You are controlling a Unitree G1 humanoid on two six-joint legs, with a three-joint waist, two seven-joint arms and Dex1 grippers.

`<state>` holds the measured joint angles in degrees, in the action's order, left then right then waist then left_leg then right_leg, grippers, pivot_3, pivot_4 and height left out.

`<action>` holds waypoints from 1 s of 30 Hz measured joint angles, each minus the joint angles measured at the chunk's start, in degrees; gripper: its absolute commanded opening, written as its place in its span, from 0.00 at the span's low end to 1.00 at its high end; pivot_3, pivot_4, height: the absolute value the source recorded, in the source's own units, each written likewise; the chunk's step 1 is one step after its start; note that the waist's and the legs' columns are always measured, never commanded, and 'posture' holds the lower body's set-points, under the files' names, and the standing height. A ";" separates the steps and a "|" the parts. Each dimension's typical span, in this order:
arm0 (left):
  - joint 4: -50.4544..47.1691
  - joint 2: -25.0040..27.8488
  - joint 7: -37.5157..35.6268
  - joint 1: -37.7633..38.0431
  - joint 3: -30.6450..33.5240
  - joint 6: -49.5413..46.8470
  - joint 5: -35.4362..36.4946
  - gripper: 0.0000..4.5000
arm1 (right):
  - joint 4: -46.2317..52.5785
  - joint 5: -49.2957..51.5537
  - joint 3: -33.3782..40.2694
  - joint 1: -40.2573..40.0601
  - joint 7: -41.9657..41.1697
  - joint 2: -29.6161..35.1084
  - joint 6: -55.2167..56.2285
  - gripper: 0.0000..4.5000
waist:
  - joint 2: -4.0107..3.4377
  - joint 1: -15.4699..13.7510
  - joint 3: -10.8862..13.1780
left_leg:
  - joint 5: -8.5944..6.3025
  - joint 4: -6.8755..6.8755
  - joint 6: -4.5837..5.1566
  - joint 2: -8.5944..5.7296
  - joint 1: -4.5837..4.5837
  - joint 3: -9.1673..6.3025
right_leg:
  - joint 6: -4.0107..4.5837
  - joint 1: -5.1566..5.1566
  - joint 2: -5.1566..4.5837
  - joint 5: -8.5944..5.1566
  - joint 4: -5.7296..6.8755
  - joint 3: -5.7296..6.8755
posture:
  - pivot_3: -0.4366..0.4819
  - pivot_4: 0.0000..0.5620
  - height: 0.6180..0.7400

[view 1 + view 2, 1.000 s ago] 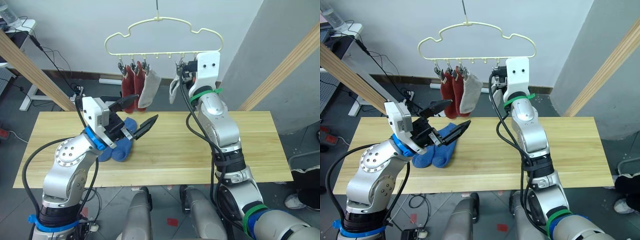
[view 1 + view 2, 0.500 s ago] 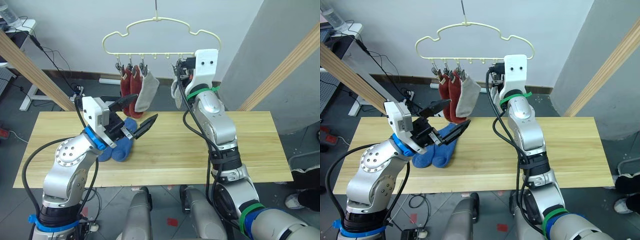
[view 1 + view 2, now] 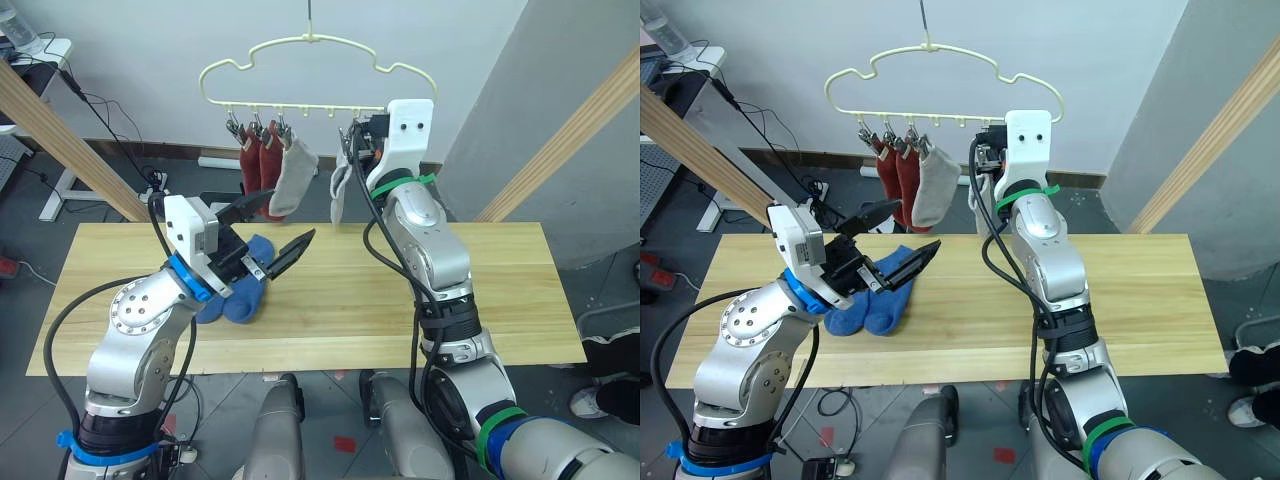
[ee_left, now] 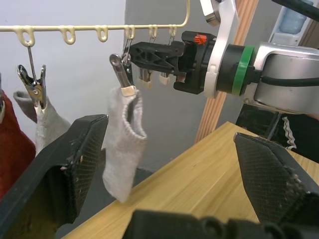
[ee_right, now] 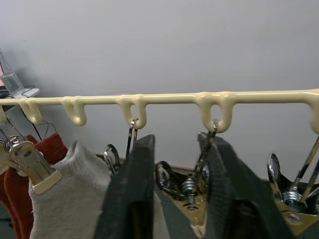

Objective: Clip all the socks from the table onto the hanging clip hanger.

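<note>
clip hanger (image 3: 318, 42): pale cream-yellow, silver clips
hung socks (image 3: 268, 165): two rust red, two light grey
socks on table (image 3: 240, 292): blue
table (image 3: 480, 290): light wood planks
hands: black fingers

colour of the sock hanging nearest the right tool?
Light grey sock, clearest in the left wrist view, beside the right tool.

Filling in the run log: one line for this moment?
hung: two red, two grey socks on clip hanger | table: two blue socks | right gripper at clip | left gripper open, empty
</note>
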<state>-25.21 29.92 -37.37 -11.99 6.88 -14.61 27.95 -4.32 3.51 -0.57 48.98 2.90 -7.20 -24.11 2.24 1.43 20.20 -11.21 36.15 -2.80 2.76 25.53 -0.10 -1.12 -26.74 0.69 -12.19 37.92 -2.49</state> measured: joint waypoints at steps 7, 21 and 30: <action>0.00 -0.38 -0.31 0.47 -0.14 0.10 -0.03 1.00 | 0.06 0.03 0.45 -0.02 -0.21 0.63 -0.46 0.00 | 0.00 -0.01 0.00 | 0.00 0.00 0.00 0.00 0.00 0.01 | 0.00 0.00 0.00 0.00 -0.01 -0.01 | 0.57 0.62 1.00; 16.23 2.86 2.57 1.84 -7.63 0.10 -16.13 1.00 | 12.81 19.53 4.36 1.22 -24.62 21.21 -29.32 0.00 | 0.00 0.03 -0.01 | 0.00 0.02 0.02 0.00 -0.06 0.02 | -0.01 0.02 0.01 -0.01 0.03 -0.01 | 0.48 0.62 1.00; 37.19 -2.29 10.18 -9.56 -11.58 3.86 -26.74 1.00 | 10.73 27.72 8.80 4.39 -24.80 19.58 -40.03 0.00 | 0.02 0.08 -0.02 | -0.01 0.07 0.03 -0.08 0.03 0.04 | -0.01 0.02 -0.08 0.01 0.00 0.00 | 0.44 0.62 1.00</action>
<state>11.98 27.63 -27.19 -21.55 -4.70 -10.75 1.22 6.41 31.23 8.23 53.37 -21.90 12.38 -64.14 2.26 1.51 20.19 -11.22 36.22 -2.77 2.68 25.56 -0.07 -1.13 -26.72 0.62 -12.19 37.93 -2.49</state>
